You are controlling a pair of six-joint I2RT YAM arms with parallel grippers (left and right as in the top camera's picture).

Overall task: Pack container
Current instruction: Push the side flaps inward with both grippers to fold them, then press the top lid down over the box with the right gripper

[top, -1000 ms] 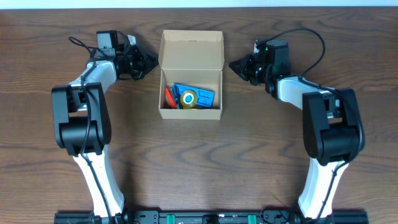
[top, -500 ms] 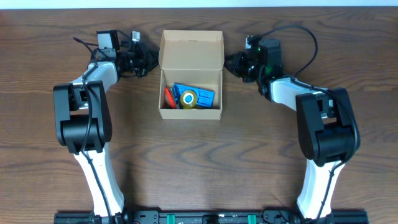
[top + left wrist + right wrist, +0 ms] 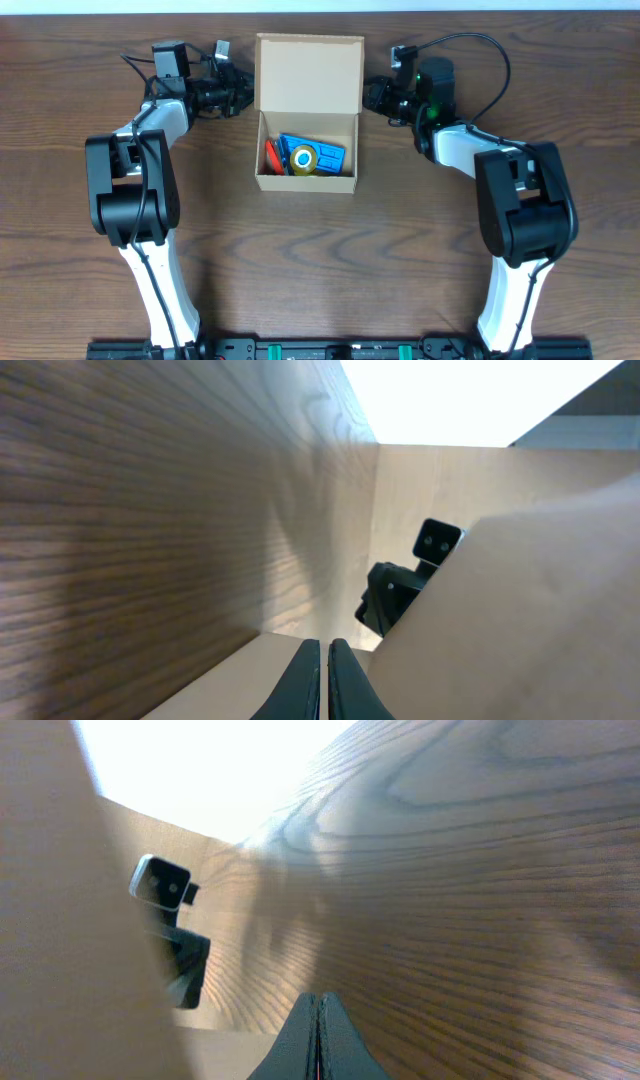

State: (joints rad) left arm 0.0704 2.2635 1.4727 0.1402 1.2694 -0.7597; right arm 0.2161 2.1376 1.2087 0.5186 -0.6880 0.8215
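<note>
At upper centre of the overhead frame, the cardboard box [image 3: 305, 183] sits open on the dark wood-grain tabletop [image 3: 330, 260]. The left gripper [image 3: 240, 93] and right gripper [image 3: 371, 93] are just beside its raised lid [image 3: 308, 72]. Left wrist view: the left gripper is clenched and empty, with white glare beyond the tabletop. Right wrist view: the right gripper is likewise clenched.

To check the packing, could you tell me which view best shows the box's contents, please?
The overhead view: it looks straight into the open box, showing the blue item inside. Both wrist views show a close, plain stretch of its cardboard, not the contents.

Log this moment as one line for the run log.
box: open, items inside | flap: raised | left gripper: shut, beside flap | right gripper: shut, beside flap
</note>
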